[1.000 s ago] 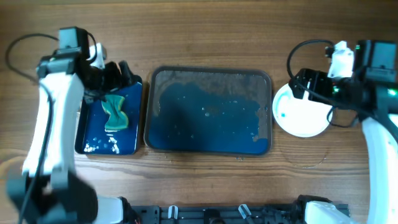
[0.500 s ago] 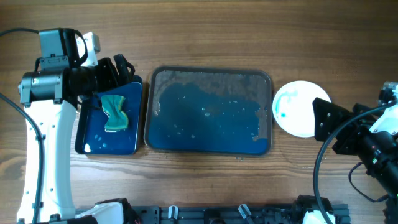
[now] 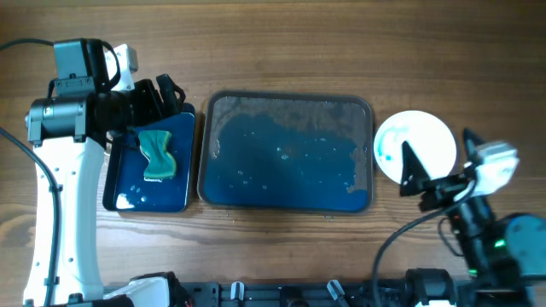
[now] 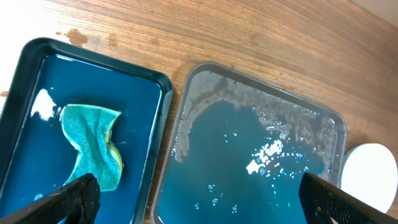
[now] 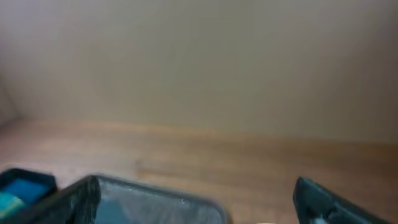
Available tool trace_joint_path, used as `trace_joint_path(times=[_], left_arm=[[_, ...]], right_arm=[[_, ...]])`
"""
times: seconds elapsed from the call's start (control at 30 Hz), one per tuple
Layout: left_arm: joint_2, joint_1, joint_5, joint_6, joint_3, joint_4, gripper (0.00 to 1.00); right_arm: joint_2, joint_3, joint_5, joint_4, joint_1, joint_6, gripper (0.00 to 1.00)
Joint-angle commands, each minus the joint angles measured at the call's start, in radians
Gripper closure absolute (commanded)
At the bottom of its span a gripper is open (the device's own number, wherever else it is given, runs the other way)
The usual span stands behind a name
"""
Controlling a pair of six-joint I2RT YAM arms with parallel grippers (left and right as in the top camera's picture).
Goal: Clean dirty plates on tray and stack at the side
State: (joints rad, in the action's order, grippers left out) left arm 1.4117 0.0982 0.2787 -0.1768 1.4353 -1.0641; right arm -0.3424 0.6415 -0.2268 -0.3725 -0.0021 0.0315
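Plate [image 3: 415,148] white, teal smear, just right of tray [image 3: 286,107]. Right tool [image 3: 435,147] high above table, fingers apart; left tool [image 4: 199,199] apart.

Robot lab, wooden table [image 3: 281,51], bare wall [image 5: 199,62]

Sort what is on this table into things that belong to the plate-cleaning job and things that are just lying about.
Belongs to the job:
large dark blue-black rectangular tray, wet, without plates
round white plate with blue-teal smear, beside it
teal sponge
narrower dark blue tray holding the sponge

Just lying about:
only the wooden table itself and the black rail at its near edge
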Motion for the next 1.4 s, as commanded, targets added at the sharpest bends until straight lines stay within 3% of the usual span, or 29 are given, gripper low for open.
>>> trace_joint_path(times=[0.0, 0.1, 0.23, 0.9, 1.03, 1.13, 1.23, 1.37], left_arm=[[0.002, -0.001, 0.012, 0.002, 0.001, 0.001, 0.0], [0.002, -0.001, 0.012, 0.002, 0.001, 0.001, 0.0], [0.002, -0.001, 0.012, 0.002, 0.001, 0.001, 0.0], [-0.005, -0.002, 0.008, 0.002, 0.001, 0.001, 0.0], [-0.129, -0.099, -0.174, 0.079, -0.031, -0.008, 0.0], [-0.313, -0.167, -0.196, 0.151, -0.224, 0.204, 0.0], [-0.619, -0.144, -0.101, 0.147, -0.615, 0.584, 0.0], [-0.922, -0.122, -0.073, 0.146, -0.976, 0.851, 0.0]], right_arm=[[0.153, -0.293, 0.016, 0.175, 0.01, -0.014, 0.0], [0.265, -0.509, 0.016, 0.353, 0.016, -0.003, 0.0], [0.336, -0.638, 0.016, 0.411, 0.016, -0.003, 0.0], [0.338, -0.636, 0.024, 0.388, 0.016, 0.001, 0.0], [0.338, -0.636, 0.024, 0.388, 0.016, 0.001, 0.0], [0.338, -0.636, 0.024, 0.388, 0.016, 0.001, 0.0], [0.338, -0.636, 0.024, 0.388, 0.016, 0.001, 0.0], [0.338, -0.636, 0.024, 0.388, 0.016, 0.001, 0.0]])
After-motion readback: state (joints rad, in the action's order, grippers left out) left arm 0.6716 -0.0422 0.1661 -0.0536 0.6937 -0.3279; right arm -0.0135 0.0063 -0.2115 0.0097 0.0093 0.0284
